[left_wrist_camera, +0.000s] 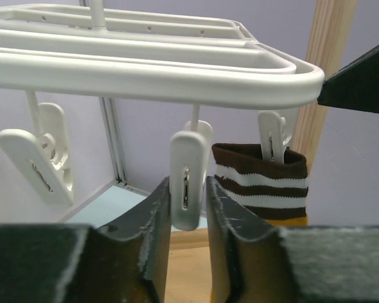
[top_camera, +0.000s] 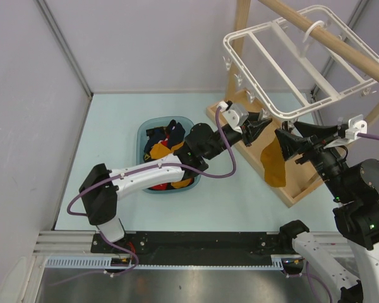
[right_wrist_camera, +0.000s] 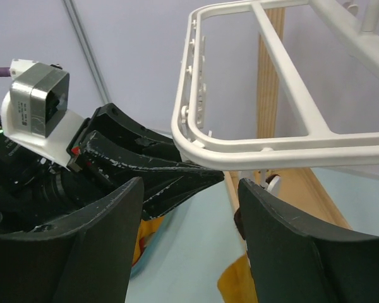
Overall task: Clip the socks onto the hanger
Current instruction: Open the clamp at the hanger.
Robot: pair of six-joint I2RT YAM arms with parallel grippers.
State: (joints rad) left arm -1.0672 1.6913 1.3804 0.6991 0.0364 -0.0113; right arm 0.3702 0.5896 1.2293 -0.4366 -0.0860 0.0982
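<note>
Pale lilac walls (top_camera: 151,44), light blue tabletop (top_camera: 114,164), wooden rack (top_camera: 354,47) at right, soft even light.

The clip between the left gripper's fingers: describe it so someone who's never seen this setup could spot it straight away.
Find the white drying hanger beside the wooden post. Three white clips hang from its near rail; it is the middle clip, caught between the fingers of the left gripper. The left clip hangs free, and the right clip sits on a brown-and-white striped sock cuff.
</note>
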